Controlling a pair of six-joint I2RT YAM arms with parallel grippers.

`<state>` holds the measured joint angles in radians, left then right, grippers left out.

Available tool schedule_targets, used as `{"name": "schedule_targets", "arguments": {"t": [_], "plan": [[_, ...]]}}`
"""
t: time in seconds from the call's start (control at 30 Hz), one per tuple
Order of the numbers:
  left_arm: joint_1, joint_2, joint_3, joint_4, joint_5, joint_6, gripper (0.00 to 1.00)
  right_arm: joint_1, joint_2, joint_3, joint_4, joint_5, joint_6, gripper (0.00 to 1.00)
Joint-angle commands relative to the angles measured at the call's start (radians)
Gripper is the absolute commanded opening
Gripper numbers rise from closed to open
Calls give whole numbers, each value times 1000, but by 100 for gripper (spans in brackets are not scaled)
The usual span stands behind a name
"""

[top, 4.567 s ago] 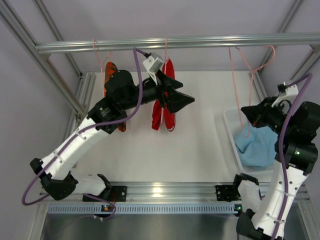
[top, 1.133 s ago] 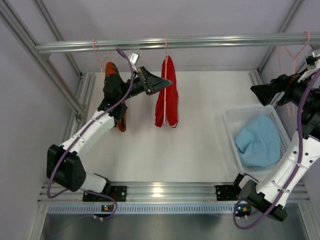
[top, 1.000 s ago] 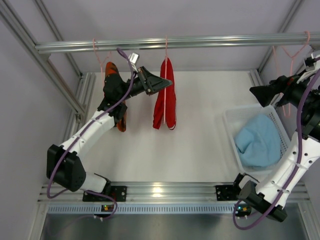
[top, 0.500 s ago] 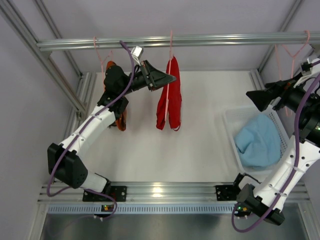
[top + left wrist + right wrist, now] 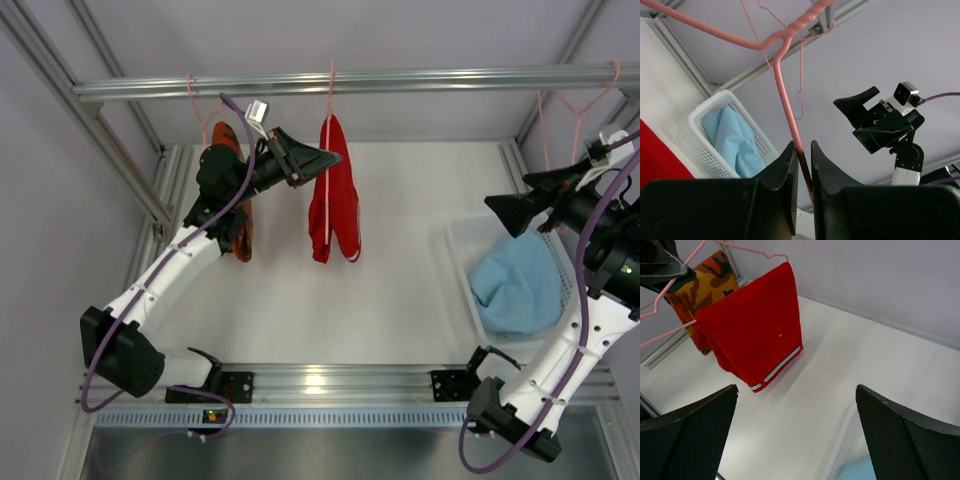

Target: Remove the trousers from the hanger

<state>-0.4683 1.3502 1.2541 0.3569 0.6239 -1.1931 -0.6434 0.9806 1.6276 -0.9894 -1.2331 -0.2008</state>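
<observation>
In the upper centre, our left tool (image 5: 802,150) is pinched tight on the pink hanger (image 5: 785,100) carrying the red trousers (image 5: 336,190). At the right edge, our right tool (image 5: 796,390) gapes wide, empty.

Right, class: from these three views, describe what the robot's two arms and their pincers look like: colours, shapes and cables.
The left arm and right arm both have white shells between black joints, with a purple cable running along each. Each ends in a black pincer: the left pincer has smooth wedge-shaped fingers, the right pincer shows mesh-textured pads.
</observation>
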Motion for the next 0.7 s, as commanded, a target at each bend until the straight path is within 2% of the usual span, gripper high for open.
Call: {"name": "schedule_targets", "arguments": {"t": [0.0,0.27,0.67], "plan": [[-15,-147,-25,197,50,84,0,7,-5,5,18,-35,-31,99],[-30,-181,-27,241,86,98,0,21,-25,-57,31,-82,-45,99],[-36,-92,108,277,45,148,0,36,-43,-97,74,-60,-28,100]]}}
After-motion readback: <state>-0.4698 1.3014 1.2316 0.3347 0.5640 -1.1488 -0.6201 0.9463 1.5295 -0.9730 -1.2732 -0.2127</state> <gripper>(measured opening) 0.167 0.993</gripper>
